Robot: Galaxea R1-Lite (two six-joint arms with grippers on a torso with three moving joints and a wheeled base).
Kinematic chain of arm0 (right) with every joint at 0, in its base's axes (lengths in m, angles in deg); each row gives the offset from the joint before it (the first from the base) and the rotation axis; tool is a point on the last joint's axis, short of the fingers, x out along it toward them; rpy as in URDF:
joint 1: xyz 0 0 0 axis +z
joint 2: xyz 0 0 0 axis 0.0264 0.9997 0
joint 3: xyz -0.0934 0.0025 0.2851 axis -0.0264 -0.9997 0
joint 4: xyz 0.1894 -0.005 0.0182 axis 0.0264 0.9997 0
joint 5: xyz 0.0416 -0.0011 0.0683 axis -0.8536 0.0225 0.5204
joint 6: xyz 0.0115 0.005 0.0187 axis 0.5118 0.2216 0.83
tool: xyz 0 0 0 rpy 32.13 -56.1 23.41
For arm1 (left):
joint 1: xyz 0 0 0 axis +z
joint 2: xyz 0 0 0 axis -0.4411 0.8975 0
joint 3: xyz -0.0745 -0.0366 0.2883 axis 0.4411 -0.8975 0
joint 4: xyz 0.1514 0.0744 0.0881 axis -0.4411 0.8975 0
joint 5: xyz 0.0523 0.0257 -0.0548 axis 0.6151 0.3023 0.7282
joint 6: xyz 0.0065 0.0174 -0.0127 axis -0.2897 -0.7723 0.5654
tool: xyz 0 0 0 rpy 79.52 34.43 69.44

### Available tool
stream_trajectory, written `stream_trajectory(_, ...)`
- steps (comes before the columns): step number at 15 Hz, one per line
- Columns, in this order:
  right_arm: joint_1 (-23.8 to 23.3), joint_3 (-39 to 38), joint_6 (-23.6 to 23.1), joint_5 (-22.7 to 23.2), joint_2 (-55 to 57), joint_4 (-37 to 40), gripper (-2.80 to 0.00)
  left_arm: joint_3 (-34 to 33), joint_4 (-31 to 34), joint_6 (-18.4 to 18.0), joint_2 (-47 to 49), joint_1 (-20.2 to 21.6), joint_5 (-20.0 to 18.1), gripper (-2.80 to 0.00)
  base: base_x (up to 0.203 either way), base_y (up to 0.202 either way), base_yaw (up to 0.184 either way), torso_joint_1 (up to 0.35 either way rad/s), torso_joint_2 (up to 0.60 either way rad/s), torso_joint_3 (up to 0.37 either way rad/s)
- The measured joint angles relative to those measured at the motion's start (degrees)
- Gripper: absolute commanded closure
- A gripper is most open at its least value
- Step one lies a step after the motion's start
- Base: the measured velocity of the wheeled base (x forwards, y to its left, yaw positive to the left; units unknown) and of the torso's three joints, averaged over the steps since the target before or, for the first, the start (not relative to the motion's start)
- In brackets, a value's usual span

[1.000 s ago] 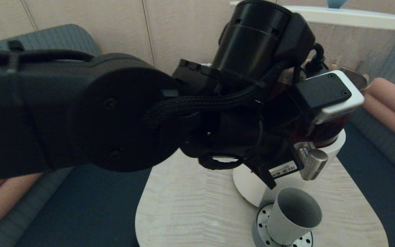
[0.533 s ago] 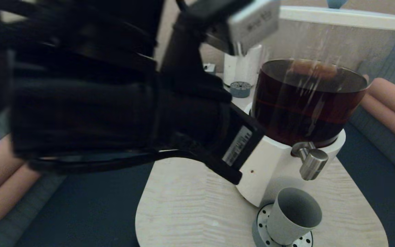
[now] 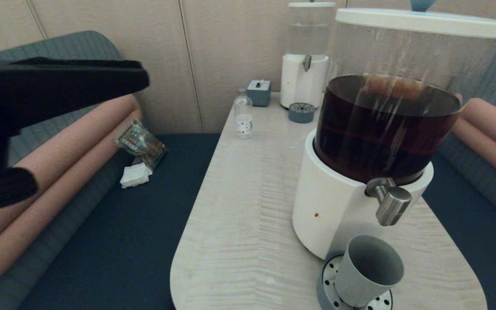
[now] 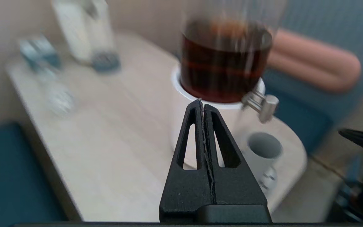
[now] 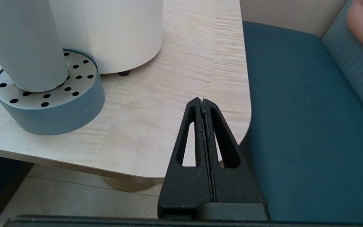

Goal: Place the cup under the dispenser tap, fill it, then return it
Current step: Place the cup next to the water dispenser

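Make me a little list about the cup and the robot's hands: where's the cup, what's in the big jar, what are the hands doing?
cup: upright on the perforated drip tray, below the dispenser tap
cup contents: looks empty
big dispenser tank: dark brown liquid, white base
left gripper: shut, empty, raised to the robot's left, away from the cup
right gripper: shut, empty, low beside the table edge
small bottle: farther back on the table
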Motion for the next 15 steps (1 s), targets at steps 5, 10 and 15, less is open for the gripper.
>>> stream_trajectory(5, 0.0, 0.0, 0.06, 0.02, 0.0, 0.02, 0.0, -24.34, -15.1, -1.09, -8.99, 5.24, -9.19, 0.0, 0.0, 0.0, 0.0, 0.0, 0.0, 0.0)
stream_trajectory(10, 0.0, 0.0, 0.01, 0.02, 0.0, 0.0, 0.0, -32.93, -38.8, 2.32, 4.25, 9.4, -15.9, 0.0, 0.0, 0.0, 0.0, 0.0, 0.0, 0.0)
stream_trajectory(15, 0.01, 0.0, 0.02, 0.0, 0.0, 0.01, 0.0, -35.47, -59.75, 3.56, 21.91, 10.12, -17.92, -2.8, 0.0, 0.0, 0.0, 0.0, 0.0, 0.0)
